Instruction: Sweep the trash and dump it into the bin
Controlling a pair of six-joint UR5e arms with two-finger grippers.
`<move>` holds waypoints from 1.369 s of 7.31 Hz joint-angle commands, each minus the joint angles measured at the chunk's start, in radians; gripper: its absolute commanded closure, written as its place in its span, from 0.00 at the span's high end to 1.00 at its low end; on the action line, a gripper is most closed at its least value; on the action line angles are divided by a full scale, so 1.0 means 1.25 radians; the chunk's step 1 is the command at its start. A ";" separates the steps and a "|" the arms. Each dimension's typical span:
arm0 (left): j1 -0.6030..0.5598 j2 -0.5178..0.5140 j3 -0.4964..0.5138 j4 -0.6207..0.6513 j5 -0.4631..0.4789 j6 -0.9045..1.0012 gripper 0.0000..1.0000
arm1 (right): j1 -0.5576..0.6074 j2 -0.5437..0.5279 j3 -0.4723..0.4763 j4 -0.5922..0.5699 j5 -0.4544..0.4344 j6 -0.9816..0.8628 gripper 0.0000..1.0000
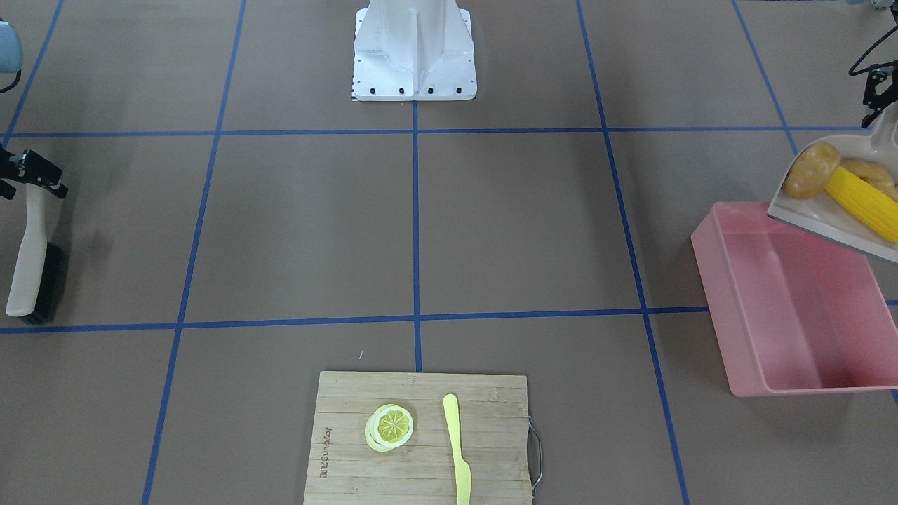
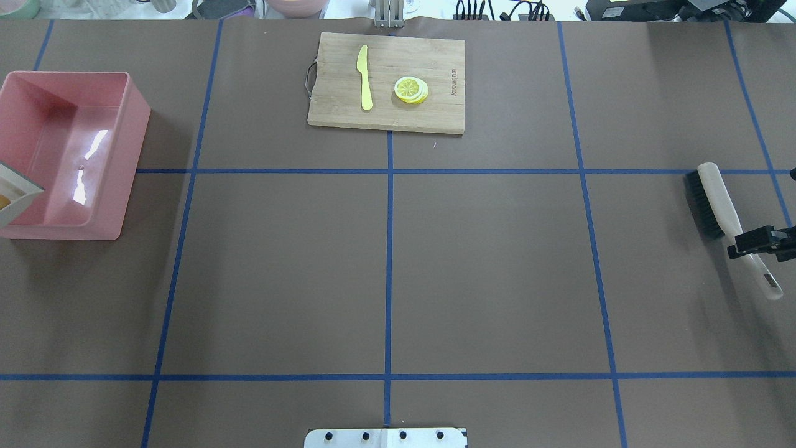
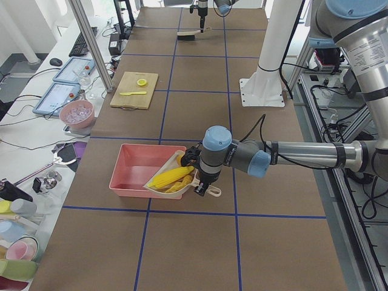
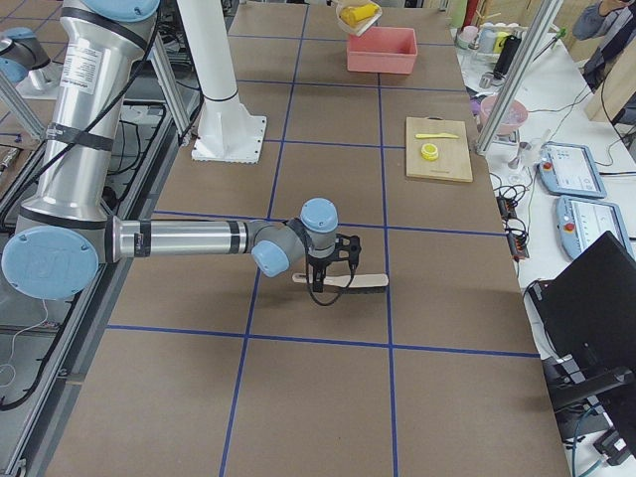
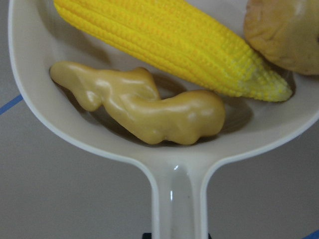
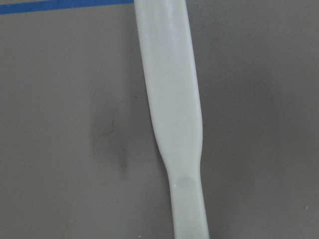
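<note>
There are three pieces of toy trash, and all three lie in one beige plastic dustpan [image 5: 174,169], a smooth shallow scoop with a rounded back wall and a flat handle. The corn cob [image 5: 169,45] is long, yellow and covered with rows of small kernels. The ginger root [image 5: 144,107] is tan, glossy and knobbly, and it lies against the back wall just beside the corn. The potato [image 1: 812,170] is rounded and brown with a dull shine, and it touches the corn at the tip.

The left pincer [image 3: 200,182] is clenched on the dustpan handle and holds the dustpan tilted in the air over the near corner of the bin [image 1: 786,308]. The bin is one large rectangular pink tub with smooth glossy walls; it stands on the brown worktop [image 2: 485,261], which is divided by blue tape lines, and no trash shows inside it.

The right pincer [image 2: 755,241] is open above the pale handle of one brush [image 2: 715,202] with black bristles, which lies flat on the worktop, well apart from the bin.

One bamboo cutting board [image 2: 385,81] with a metal handle carries one pale yellow knife [image 2: 364,78] and one stack of lemon slices [image 2: 411,89], side by side and not touching.
</note>
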 commanded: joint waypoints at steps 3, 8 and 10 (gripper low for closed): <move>0.008 -0.017 -0.041 0.135 0.005 0.085 0.00 | 0.196 0.199 -0.039 -0.466 0.005 -0.456 0.99; 0.009 -0.032 -0.057 0.234 0.073 0.161 0.00 | 0.392 0.107 -0.066 -0.460 0.005 -0.572 0.99; 0.010 -0.039 -0.057 0.246 0.075 0.166 0.00 | 0.396 0.106 -0.052 -0.460 -0.001 -0.565 1.00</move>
